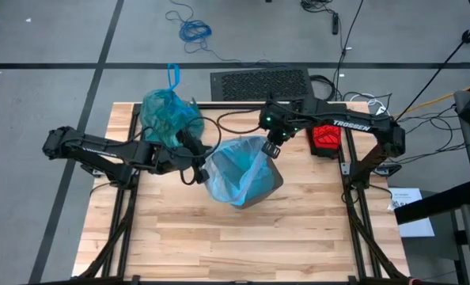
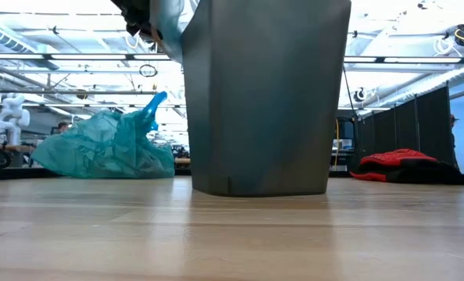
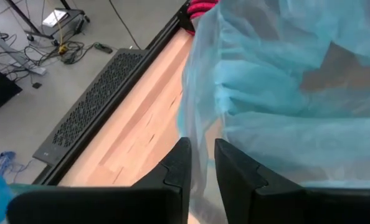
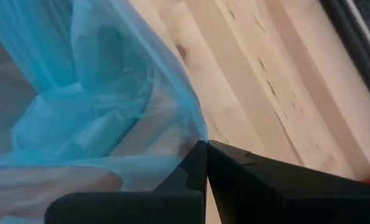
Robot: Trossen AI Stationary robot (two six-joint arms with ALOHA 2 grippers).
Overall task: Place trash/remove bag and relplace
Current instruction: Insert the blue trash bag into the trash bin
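A grey bin (image 1: 271, 187) stands upright mid-table, also in the low view (image 2: 263, 94). A pale sky-blue bag (image 1: 239, 170) lies in its mouth and over its rim. My left gripper (image 1: 198, 165) is part open around this bag at the bin's left side. My right gripper (image 1: 271, 150) is shut on it at the bin's far right side. The teal-green bag (image 1: 168, 115), knotted at the top, rests on the table at the far left, also in the low view (image 2: 107, 148). The trash is out of view. My left gripper has the pale bag's thin film (image 3: 200, 134) between its two parted fingers (image 3: 175, 171), coming level from the table's left. The film rises from the fingers toward the bin's mouth; one layer or several, I cannot tell. My right gripper pinches the pale bag's edge (image 4: 194, 134) between its two fingers (image 4: 235, 171), slanting down from the far right. The film runs from the fingers into the bin, gathered in folds.
A red glove (image 1: 327, 138) lies at the table's far right, also in the low view (image 2: 404, 165). A black perforated panel (image 1: 260, 82) lies on the floor beyond the far edge. The near half of the wooden table (image 1: 235, 245) is bare.
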